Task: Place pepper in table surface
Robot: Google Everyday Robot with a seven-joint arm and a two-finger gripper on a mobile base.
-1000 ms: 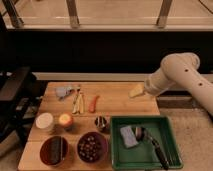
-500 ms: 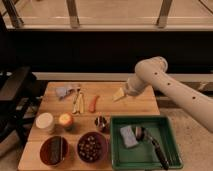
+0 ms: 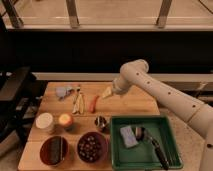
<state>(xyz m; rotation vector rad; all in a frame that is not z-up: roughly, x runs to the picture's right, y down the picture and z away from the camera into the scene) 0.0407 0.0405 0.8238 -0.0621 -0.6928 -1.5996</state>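
Observation:
The pepper [image 3: 93, 104], slim and red-orange, lies on the light brown wooden table surface [image 3: 130, 103] just right of two pale yellow-green sticks [image 3: 78, 102]. My gripper [image 3: 107, 92] hangs at the end of the white arm, a little above the table and just up and to the right of the pepper, not touching it.
A green tray [image 3: 172, 136] at the front right holds a grey sponge [image 3: 128, 136] and a dark utensil [image 3: 152, 145]. A small metal cup [image 3: 101, 122], a round orange fruit [image 3: 65, 120], a white lidded tub [image 3: 44, 122] and two dark bowls [image 3: 92, 146] stand at the front left. A grey-blue item [image 3: 64, 91] lies at the back left.
The arm has swung left across the table over the last second, bringing the gripper from right of centre to just beside the pepper. The pepper has not moved.

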